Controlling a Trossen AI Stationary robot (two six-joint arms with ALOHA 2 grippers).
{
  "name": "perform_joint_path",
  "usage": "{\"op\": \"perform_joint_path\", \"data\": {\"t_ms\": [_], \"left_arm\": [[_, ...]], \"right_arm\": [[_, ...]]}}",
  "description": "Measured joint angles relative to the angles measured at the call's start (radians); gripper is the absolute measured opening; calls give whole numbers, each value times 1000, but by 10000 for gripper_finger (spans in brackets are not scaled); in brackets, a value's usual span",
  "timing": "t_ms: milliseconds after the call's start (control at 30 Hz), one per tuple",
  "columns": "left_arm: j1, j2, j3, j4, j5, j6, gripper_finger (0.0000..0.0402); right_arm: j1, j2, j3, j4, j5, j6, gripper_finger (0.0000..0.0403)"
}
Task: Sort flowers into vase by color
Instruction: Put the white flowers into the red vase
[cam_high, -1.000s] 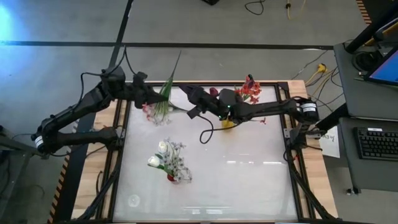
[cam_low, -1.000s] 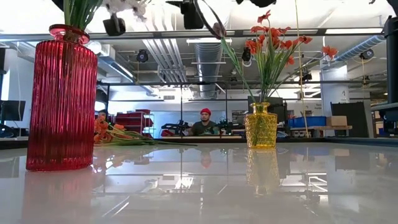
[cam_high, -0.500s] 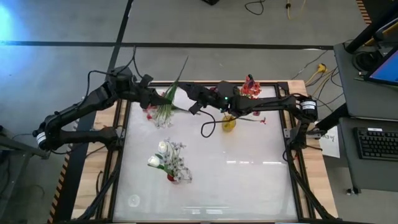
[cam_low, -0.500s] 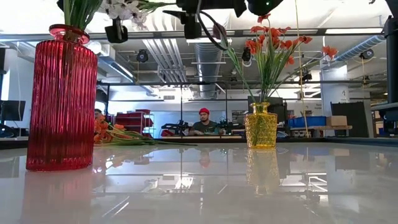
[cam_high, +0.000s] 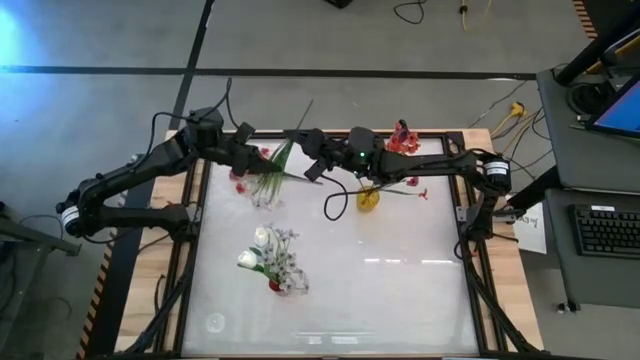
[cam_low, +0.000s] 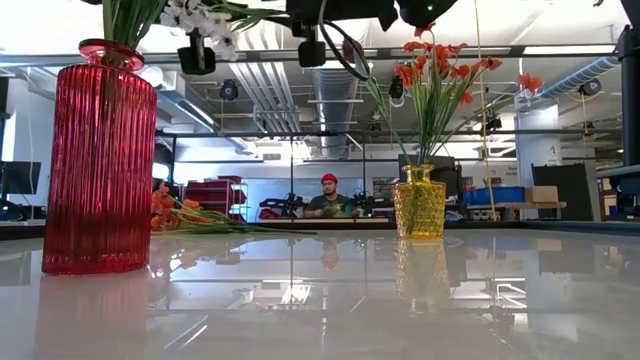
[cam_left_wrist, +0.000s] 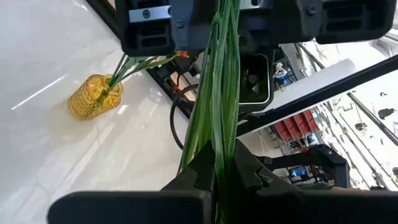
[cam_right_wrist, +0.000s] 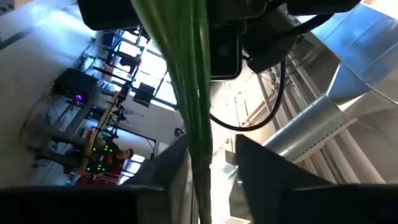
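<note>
White tabletop carries two vases: the red vase (cam_high: 275, 284) holds whitish blossoms, and behind it the yellow vase (cam_high: 368, 198) holds orange ones. We judge sorting half done: our left gripper (cam_high: 250, 153) pinches a green-stemmed bunch (cam_high: 268, 170) (right gripper (cam_high: 297, 137) closing around its stems).

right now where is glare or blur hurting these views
High view: a blue flare in the top-left corner and pale streaks of glare on the white table. Low view: the glossy tabletop mirrors the red vase and yellow vase; bright ceiling washes out the top. Both wrist views: the green stems sit so close they blur.
</note>
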Motion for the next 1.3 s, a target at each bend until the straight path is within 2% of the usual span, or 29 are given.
{"op": "perform_joint_path", "data": {"t_ms": [133, 167, 600, 733, 867, 1067, 1300], "left_arm": [[0, 0, 0, 21, -15, 13, 7], [0, -1, 0, 29, -19, 16, 12], [4, -10, 0, 142, -20, 67, 130], [12, -13, 32, 160, -16, 89, 153], [12, -14, 100, 161, -15, 164, 165], [23, -14, 209, 124, -15, 302, 169], [31, -14, 348, -111, -31, 644, 169]], "right_arm": [[0, 0, 0, -4, 8, -2, 28], [0, 0, 0, -4, 9, -5, 21], [0, -8, 0, 53, 52, -39, 11], [0, -23, 0, 129, 80, -113, 12], [6, -52, 0, 144, 84, -115, 12], [22, -113, 0, 166, 162, 18, 12], [65, -203, 0, 165, 351, 275, 12]]}}
